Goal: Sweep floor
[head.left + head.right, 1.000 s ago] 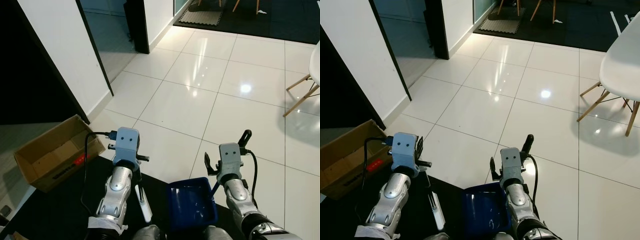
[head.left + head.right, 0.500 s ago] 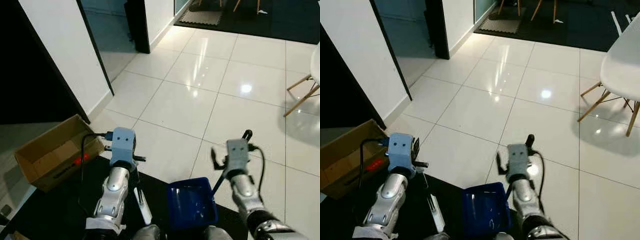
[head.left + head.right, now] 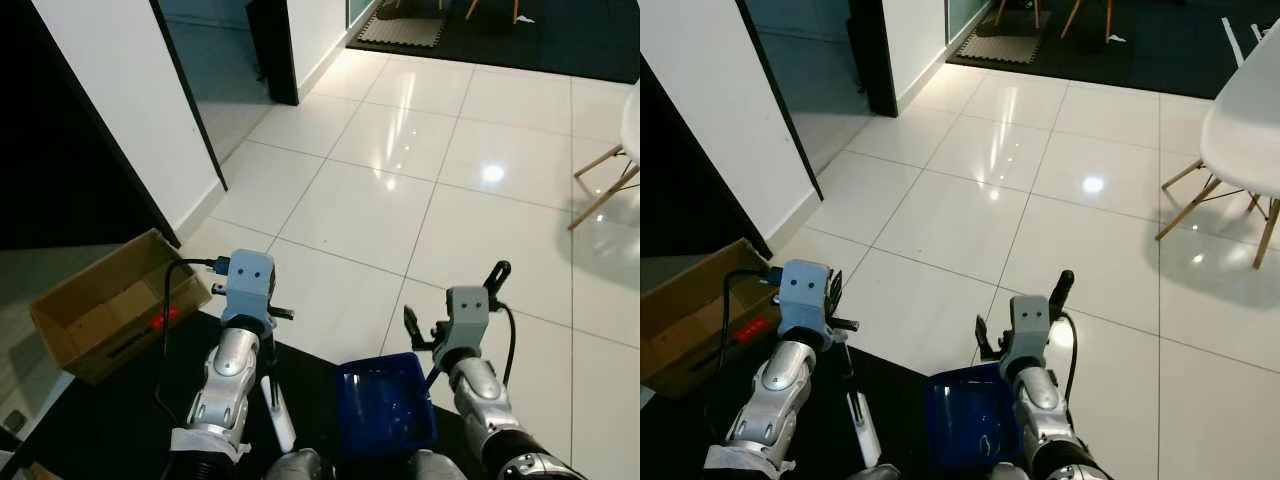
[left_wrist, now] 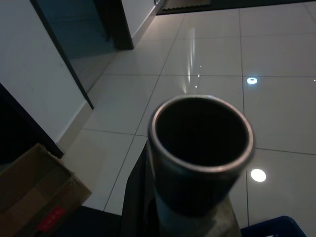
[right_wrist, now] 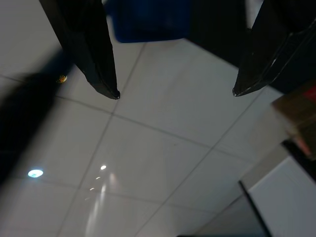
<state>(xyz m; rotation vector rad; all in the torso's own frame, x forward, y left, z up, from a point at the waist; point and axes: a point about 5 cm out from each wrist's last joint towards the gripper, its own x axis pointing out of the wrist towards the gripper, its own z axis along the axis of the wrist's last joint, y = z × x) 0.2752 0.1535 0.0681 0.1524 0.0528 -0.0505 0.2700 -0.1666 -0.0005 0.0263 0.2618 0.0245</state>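
Open cardboard box by the white wall — white chair opposite

Bright head views — ceiling-light glare spots on the glossy floor tiles; wrist views dimmer, their nearest parts blurred.

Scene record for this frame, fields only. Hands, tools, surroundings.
left hand: shut on broom handle
right hand: open, nothing between its fingers, above the floor
blue dustpan: low in front of the robot, by the right arm
cardboard box: open, on robot's left by the wall
white chair: far right
tiled floor: white, glossy
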